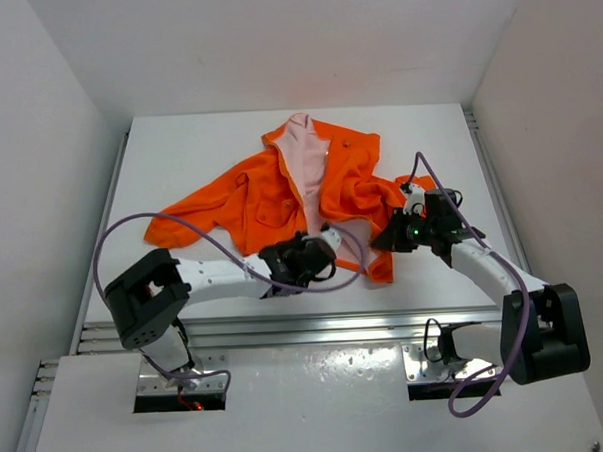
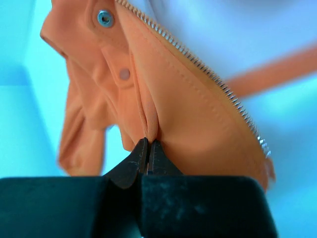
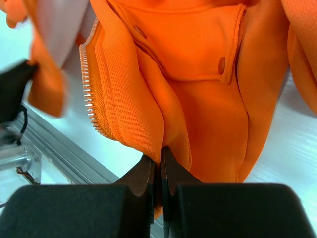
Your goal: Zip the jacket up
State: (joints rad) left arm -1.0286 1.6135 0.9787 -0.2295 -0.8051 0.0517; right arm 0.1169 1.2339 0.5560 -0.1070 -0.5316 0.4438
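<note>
I'm pinching the open jacket (image 1: 280, 192), lying mid-table (image 1: 178, 151), by its hem, left gripper (image 2: 148, 148) and right gripper (image 3: 159, 157) each clamped on one front panel, and next, I judge, I'm bringing the zipper teeth (image 2: 218, 79) together.

A white table (image 1: 179, 161) fills the middle of the scene, boxed in by a left wall (image 1: 38, 147), a far wall (image 1: 293, 36) and a right wall (image 1: 556, 105), all plain, white and matte. A metal near rail (image 1: 316, 328) runs along the table's near edge, side rails (image 1: 492, 178) run up its left and right edges, and nearer still lies a white panel (image 1: 320, 415) with two rectangular openings. The light is soft and even, leaving only faint shadows on the tabletop.
</note>
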